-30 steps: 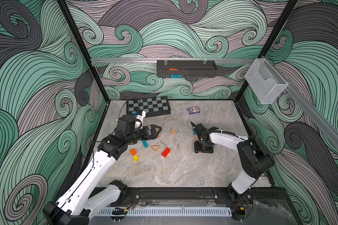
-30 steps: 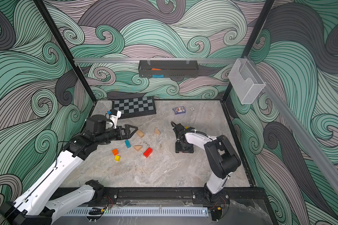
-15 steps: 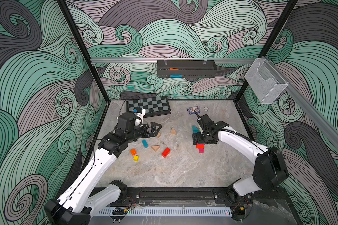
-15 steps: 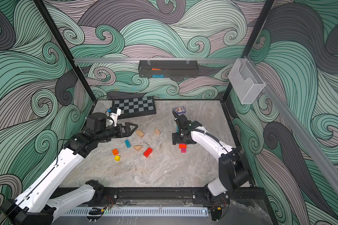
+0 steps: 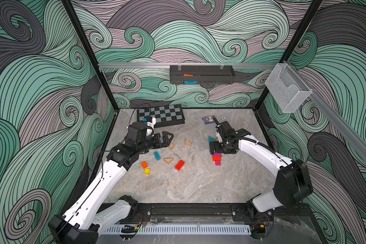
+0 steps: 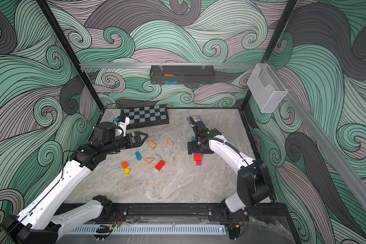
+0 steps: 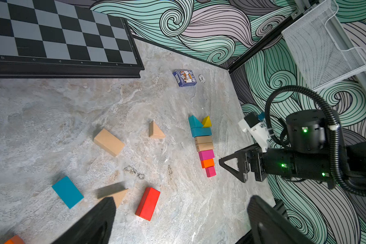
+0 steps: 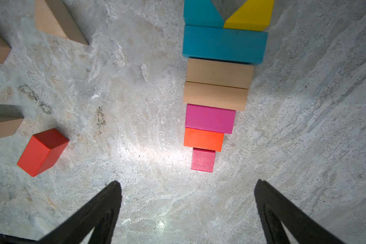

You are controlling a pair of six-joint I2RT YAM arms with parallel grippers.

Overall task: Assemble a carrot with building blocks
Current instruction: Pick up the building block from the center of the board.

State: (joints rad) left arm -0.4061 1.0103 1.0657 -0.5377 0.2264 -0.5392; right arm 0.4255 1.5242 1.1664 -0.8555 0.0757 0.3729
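- Carrot column (image 5: 217,157): lay flat on the table (image 5: 199,186), toward 3 o'clock from the middle, with the leaf end at 12 o'clock and the tip at 6 o'clock.
- Leaf end: teal wedge (image 8: 201,12) and yellow wedge (image 8: 251,17) sat side by side with their points splayed like a sprout. Both touched the teal bar (image 8: 224,43), which served, I'd judge, as the base of the foliage.
- Body: two tan bars (image 8: 219,72), pink bar (image 8: 209,118), orange block (image 8: 203,139) and dark pink cube (image 8: 202,160). Each touched the next and each was shorter, giving the taper. One long edge ran nearly flush, so the narrowing fell on the other side.
- Right gripper (image 8: 187,182): hung over the column with its fingers (image 8: 97,211) spread wide, empty and touching no block. I took this for a posture that kept clear of the row so nothing got nudged.
- Left gripper (image 5: 167,138): sat toward 9 o'clock above the spares, fingers (image 7: 93,221) wide apart and empty. It was probably placed there to choose a piece.
- Spares: red bar (image 5: 179,165), loose teal bar (image 5: 157,155), orange cube (image 5: 144,164), yellow cube (image 5: 147,171) and tan pieces (image 5: 168,160) were scattered on the 9 o'clock side, well apart from the column.
- Not counted: chequered board (image 5: 163,115) at 11 o'clock and blue card box (image 5: 208,120) at 1 o'clock.
- Condition: the figure looked nearly complete.
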